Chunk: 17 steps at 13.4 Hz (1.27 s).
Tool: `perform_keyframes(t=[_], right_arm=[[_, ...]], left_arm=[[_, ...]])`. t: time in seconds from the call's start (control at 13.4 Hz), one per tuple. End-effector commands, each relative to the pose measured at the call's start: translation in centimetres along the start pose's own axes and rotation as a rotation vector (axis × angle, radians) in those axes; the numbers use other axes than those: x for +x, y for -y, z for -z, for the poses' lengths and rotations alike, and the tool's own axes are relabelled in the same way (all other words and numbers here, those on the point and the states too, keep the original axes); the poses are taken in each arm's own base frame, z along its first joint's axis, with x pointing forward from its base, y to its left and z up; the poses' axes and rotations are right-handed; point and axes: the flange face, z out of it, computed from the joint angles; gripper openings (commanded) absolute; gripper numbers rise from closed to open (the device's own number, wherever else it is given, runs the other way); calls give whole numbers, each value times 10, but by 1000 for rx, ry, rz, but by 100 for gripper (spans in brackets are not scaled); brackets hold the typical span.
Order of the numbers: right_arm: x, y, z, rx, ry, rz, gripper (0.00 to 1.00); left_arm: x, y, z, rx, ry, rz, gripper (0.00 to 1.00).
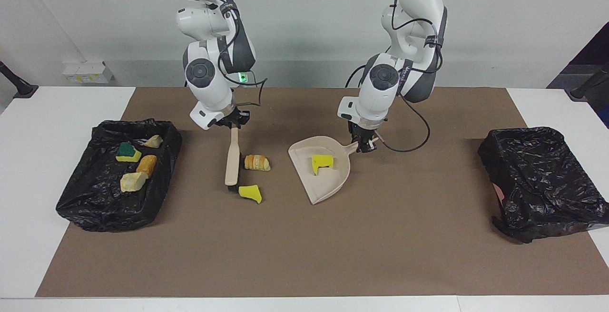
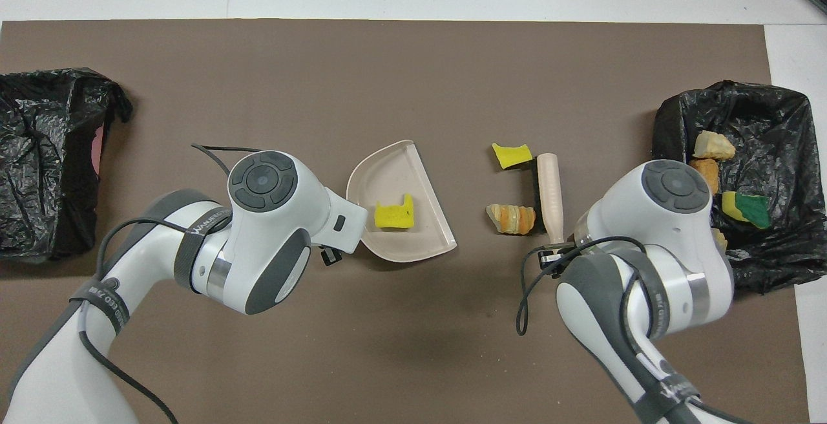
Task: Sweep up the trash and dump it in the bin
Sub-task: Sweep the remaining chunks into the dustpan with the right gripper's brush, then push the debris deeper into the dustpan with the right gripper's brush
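Observation:
My right gripper (image 1: pixel 232 124) is shut on the handle of the beige brush (image 1: pixel 232 157), whose bristles rest on the brown mat. Beside the brush, toward the dustpan, lie two pieces of trash: a croissant piece (image 1: pixel 257 162) (image 2: pixel 510 218) and, farther from the robots, a yellow sponge chunk (image 1: pixel 250 193) (image 2: pixel 512 154). My left gripper (image 1: pixel 364 146) is shut on the handle of the beige dustpan (image 1: pixel 328 186) (image 2: pixel 381 175), which lies flat on the mat. Another yellow sponge chunk (image 1: pixel 322 163) (image 2: pixel 394 215) sits in the pan.
A black-bagged bin (image 1: pixel 95 198) (image 2: pixel 775 127) at the right arm's end holds several scraps, among them a green-backed sponge (image 1: pixel 127 152). A second black-bagged bin (image 1: pixel 537 179) (image 2: pixel 45 152) stands at the left arm's end. The brown mat (image 1: pixel 304 255) covers the table's middle.

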Motion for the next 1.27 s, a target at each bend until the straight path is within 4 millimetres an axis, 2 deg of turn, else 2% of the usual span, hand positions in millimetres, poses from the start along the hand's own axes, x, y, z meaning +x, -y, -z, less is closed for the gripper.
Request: perform_keyframes(t=[0.0,0.22,0.37,0.6,0.74,0.89,0.97,1.19], right_arm=[[14,31,-15,-7,-13,-17,0],[27,71,-18,49,-4,-37,0],[25,111,-15,80,-7,6,0],[11,161,-9,126,-12,73,0],[1,187,0,148,-5,109,0],[-8,189,8,141,23,122,0],[-9,185,21,136,39,124,0],[0,152,64,94,78,119,0]], left_arm=[[-5,-7,5,15,-21,19,0],[-5,-7,5,15,-21,19,0],[-5,-7,5,15,-21,19,0],[-5,-6,5,16,-22,22,0],[-5,-6,5,16,-22,24,0],[-5,-6,5,17,-24,29,0],[-5,-6,5,17,-24,29,0],[-5,-6,5,17,-24,39,0]])
